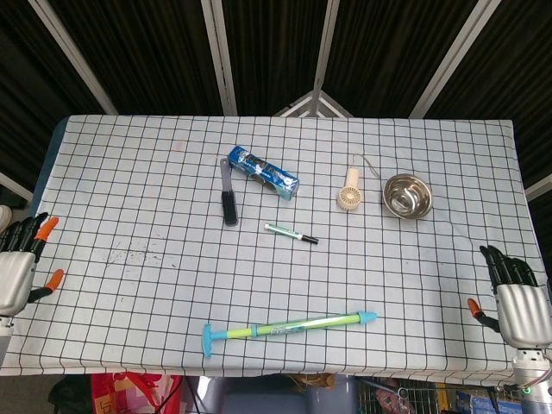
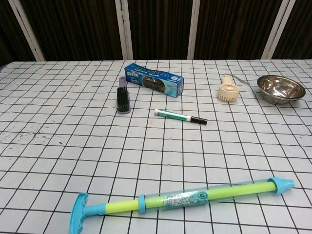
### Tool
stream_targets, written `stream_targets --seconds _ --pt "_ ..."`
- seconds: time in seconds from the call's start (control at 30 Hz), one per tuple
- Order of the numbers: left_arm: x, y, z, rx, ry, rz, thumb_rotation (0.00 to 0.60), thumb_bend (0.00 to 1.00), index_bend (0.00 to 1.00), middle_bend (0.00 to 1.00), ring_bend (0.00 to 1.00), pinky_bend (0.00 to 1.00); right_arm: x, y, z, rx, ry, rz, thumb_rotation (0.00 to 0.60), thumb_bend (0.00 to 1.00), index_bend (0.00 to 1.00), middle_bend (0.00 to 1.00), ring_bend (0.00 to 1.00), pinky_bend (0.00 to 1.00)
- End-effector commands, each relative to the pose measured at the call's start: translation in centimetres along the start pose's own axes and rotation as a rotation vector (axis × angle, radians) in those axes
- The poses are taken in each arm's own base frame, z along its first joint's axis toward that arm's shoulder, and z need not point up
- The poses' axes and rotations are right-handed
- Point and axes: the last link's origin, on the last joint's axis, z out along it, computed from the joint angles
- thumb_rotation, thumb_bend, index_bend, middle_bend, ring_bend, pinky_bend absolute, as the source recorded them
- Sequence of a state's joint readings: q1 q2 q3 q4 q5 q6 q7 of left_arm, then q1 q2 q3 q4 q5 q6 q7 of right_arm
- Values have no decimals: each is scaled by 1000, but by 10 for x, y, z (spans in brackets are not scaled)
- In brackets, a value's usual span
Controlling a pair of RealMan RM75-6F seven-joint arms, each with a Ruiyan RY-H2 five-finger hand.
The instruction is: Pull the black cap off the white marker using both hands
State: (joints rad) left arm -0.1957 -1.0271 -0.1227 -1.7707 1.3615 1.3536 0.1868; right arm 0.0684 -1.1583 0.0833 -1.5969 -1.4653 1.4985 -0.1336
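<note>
Checkered table [image 1: 129, 172]: L hand [image 1: 17, 267], R hand [image 1: 516, 297] fingers apart, empty; marker [image 1: 291, 233] untouched.

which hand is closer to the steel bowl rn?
Right. The right hand sits at the table's near right edge, just below and right of the steel bowl; the left hand is across the table at the left edge.

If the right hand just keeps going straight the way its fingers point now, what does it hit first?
Probably nothing soon. The right hand sits at the table's near right corner, fingers pointing up along the right edge of the checked cloth. The steel bowl lies well to its left, though depth is hard to judge.
</note>
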Motion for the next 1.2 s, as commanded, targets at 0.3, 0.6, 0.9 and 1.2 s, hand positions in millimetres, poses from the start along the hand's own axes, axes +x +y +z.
stream_targets --seconds 0.3,0.6,0.9,1.2 --pt "22 49 125 19 1 -53 600 466 99 0 0 0 -6 -11 14 2 -42 -52 600 274 79 118 158 150" --pt "7 126 196 -32 -13 -141 600 465 148 0 0 0 -3 -15 25 -26 -50 -42 600 274 79 118 158 150" --pt "-19 214 211 -158 -106 66 600 465 195 0 0 0 4 -6 27 -51 -31 -38 600 273 79 118 158 150" --pt "-43 291 208 -239 -198 118 600 475 265 0 0 0 1 2 22 -65 -33 -35 600 275 79 118 158 150"
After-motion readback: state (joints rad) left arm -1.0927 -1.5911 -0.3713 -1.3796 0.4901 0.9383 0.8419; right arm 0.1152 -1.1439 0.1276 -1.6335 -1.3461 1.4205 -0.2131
